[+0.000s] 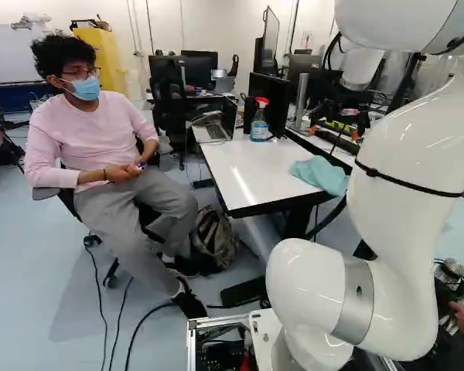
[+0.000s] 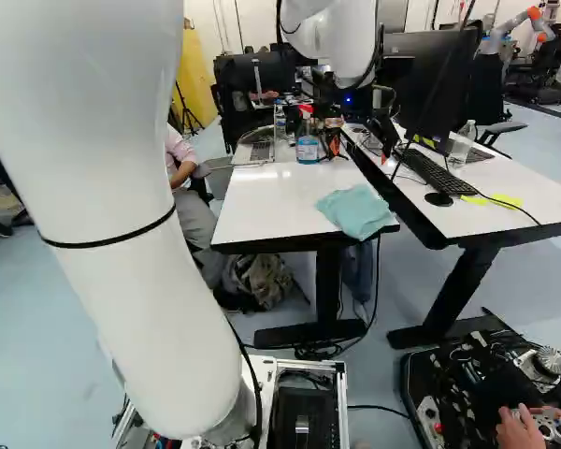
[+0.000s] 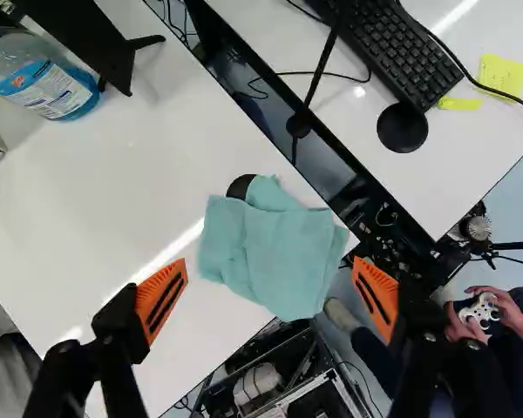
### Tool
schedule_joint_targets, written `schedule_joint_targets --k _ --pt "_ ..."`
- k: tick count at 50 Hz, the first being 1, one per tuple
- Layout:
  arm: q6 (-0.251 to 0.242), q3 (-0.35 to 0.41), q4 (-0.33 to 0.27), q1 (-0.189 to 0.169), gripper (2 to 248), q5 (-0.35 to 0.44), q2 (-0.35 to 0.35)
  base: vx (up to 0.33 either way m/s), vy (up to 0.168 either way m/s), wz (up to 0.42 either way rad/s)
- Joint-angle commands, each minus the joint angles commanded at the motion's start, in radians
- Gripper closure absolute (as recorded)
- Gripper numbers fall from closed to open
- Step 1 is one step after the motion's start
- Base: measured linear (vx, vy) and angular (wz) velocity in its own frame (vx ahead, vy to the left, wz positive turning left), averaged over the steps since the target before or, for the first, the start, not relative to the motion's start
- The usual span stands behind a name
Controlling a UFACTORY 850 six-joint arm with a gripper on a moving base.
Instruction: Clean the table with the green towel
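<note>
The hand hangs high above the bench, its orange-padded fingers spread wide and holding nothing — the green towel lies crumpled below, between them in the wrist view, at the bench's near corner with one edge at the rim. A spray bottle stands well apart. This looks like the approach to the towel; a wipe would need the hand lowered straight onto it.

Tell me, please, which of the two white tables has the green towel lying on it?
The nearer table, with the spray bottle at its far end, has the green towel at its corner. The other table holds a keyboard.
</note>
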State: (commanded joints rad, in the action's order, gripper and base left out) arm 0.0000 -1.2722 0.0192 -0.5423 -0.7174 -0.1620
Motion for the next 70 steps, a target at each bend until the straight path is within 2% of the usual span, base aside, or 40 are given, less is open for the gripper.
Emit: schedule_joint_targets --k 17,35,53,70 --pt "0.000 0.034 -0.001 0.016 3 0.046 0.013 0.000 0.000 0.000" --pt "0.000 0.097 -0.002 0.044 3 0.130 0.036 0.000 0.000 0.000" --pt "0.000 0.187 -0.003 0.085 3 0.251 0.070 0.000 0.000 0.000" --pt "0.000 0.298 -0.005 0.136 3 0.399 0.111 0.000 0.000 0.000"
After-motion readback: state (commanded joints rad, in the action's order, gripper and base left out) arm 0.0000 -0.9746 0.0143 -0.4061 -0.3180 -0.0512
